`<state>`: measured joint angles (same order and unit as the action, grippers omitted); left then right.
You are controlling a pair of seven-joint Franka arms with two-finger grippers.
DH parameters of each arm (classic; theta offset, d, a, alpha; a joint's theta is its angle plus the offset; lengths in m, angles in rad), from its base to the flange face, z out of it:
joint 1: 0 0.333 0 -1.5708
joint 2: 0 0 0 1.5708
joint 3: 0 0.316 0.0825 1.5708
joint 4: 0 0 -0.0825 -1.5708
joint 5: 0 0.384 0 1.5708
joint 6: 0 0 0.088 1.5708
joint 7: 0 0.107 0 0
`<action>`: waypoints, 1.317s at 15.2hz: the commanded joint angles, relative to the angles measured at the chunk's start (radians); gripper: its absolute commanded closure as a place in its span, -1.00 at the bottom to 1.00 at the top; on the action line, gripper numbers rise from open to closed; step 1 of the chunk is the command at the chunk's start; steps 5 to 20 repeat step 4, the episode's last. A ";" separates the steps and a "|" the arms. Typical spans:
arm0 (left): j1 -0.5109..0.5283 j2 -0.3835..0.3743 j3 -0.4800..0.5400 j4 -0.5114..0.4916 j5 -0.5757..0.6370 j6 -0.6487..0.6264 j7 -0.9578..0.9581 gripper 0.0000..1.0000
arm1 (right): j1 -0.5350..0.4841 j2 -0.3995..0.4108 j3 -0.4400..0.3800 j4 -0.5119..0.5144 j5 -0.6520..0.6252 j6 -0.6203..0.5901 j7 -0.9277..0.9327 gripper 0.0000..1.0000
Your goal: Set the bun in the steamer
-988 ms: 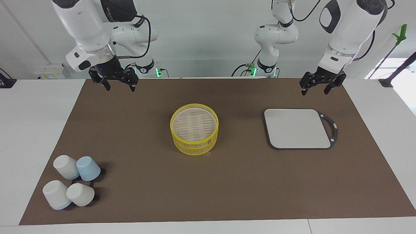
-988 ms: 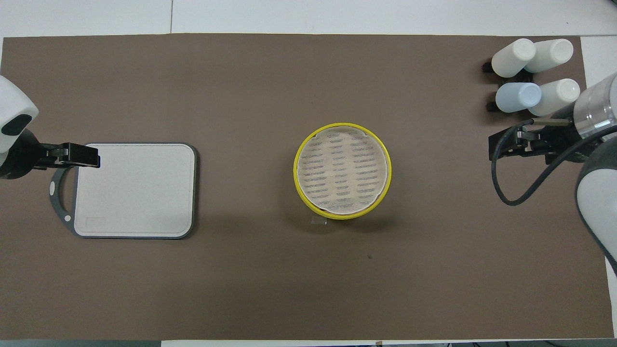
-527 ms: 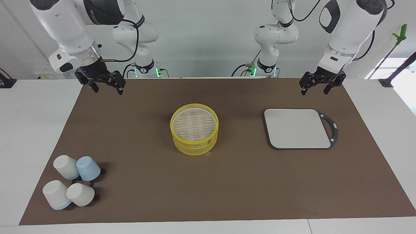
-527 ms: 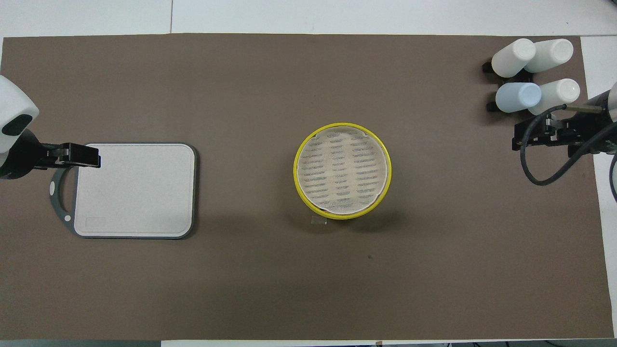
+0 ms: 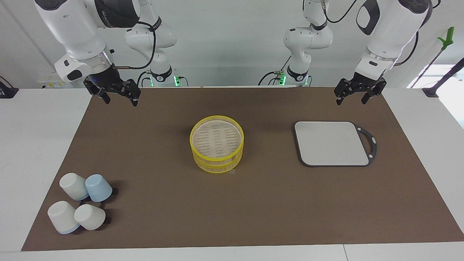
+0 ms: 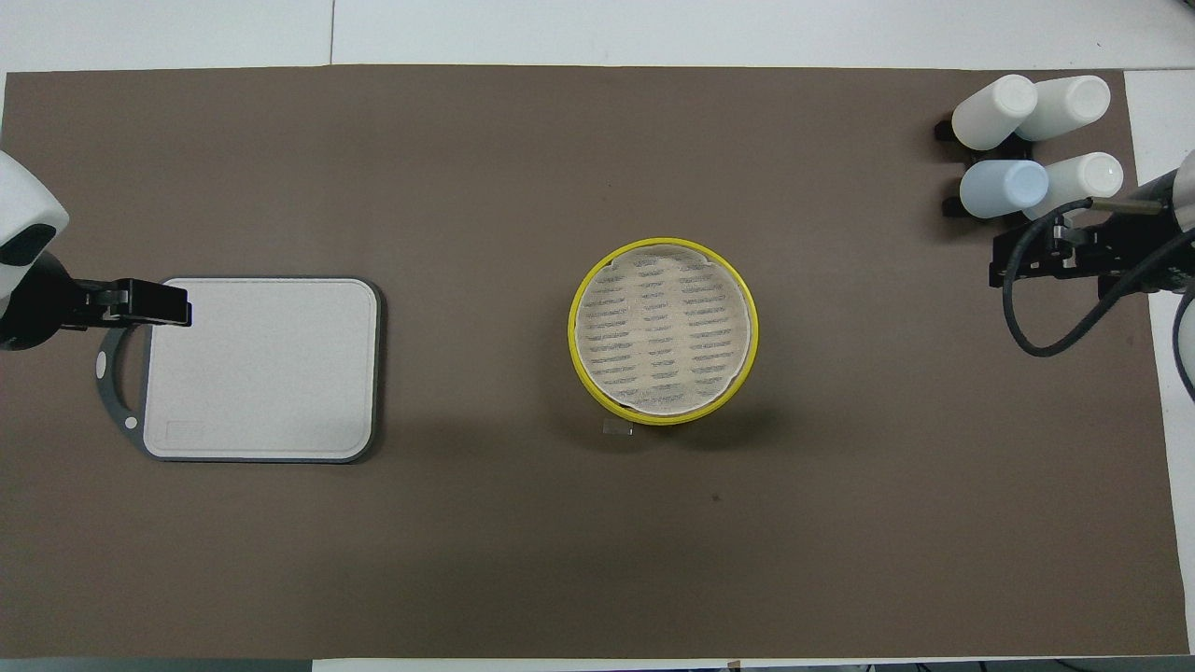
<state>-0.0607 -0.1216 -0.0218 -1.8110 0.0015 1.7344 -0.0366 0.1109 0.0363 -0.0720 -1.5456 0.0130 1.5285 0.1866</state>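
Steamer [image 5: 216,144] sits mid-mat, two tiers stacked, nothing in it; no bun shows anywhere. In the facing view my right pincer [image 5: 117,98] hangs over the mat's edge nearest my bases, fingers apart and empty; my left pincer [image 5: 351,98] hangs over the mat near the tray [image 5: 331,143], also apart, empty. Cups [image 5: 80,206] stand at the right arm's end.

From overhead, the steamer [image 6: 663,332] lies between tray [image 6: 261,369] and cups [image 6: 1027,140]; left pincer [image 6: 149,303] overlaps the tray's edge.

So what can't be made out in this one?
- Bun: in neither view; the cups are upturned, so anything under them is hidden.
- Steamer lower tier: covered by its top piece in both views.
- Right tool: overhead, partly hidden by its cable.
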 commanded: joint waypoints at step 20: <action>0.004 -0.024 0.002 -0.016 -0.017 -0.013 0.011 -1.00 | -0.017 0.011 0.014 0.015 -0.010 -0.001 -0.047 -1.00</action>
